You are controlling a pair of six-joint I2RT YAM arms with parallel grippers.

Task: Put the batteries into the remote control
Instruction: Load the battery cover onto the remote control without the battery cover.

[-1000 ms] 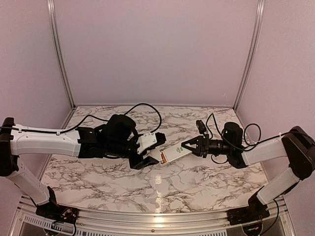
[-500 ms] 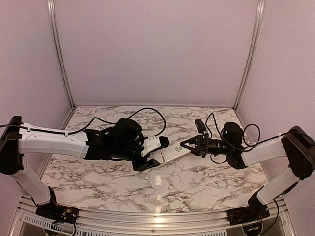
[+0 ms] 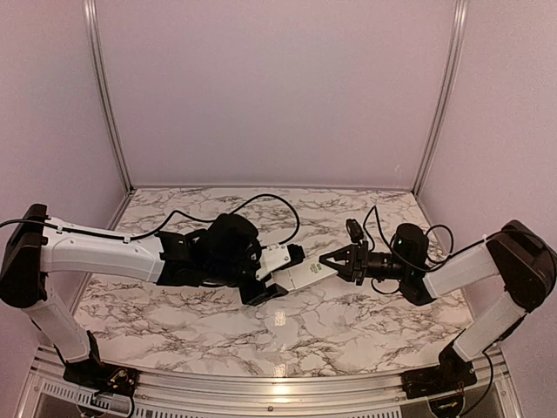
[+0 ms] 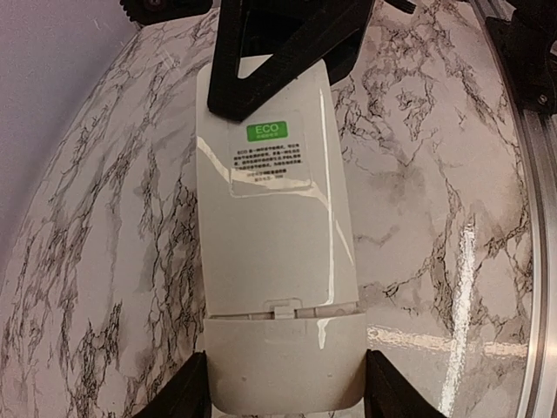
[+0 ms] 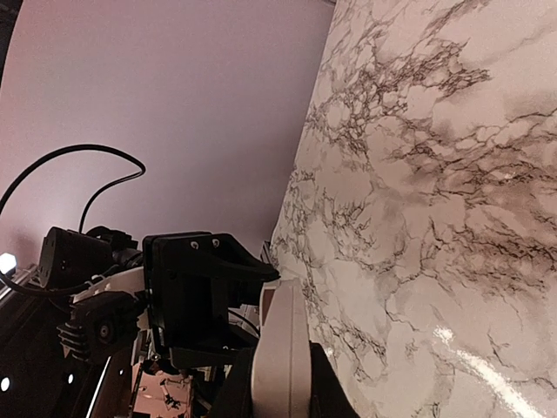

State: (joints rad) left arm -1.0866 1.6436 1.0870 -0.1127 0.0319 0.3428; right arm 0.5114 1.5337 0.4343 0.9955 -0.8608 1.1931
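Observation:
The white remote control (image 3: 302,275) is held in the air between both grippers, its plain back with a green ECO sticker (image 4: 267,132) facing the left wrist camera. My left gripper (image 3: 275,277) is shut on the end that carries the battery cover (image 4: 285,361), one finger (image 4: 193,396) on each side. My right gripper (image 3: 334,261) is shut on the sticker end, and its black fingers (image 4: 278,52) show there. In the right wrist view the remote (image 5: 280,348) is edge-on between my jaws, with the left gripper (image 5: 196,292) behind it. The batteries are out of view.
The marble table top (image 3: 339,322) lies below the arms. Metal corner posts (image 3: 104,96) and pale walls stand at the back and sides. A metal rail (image 3: 278,387) runs along the near edge.
My left arm has moved right, its gripper still shut at the near end of the remote. My right gripper has kept the remote almost still. A reddish spot at the remote's end no longer shows.

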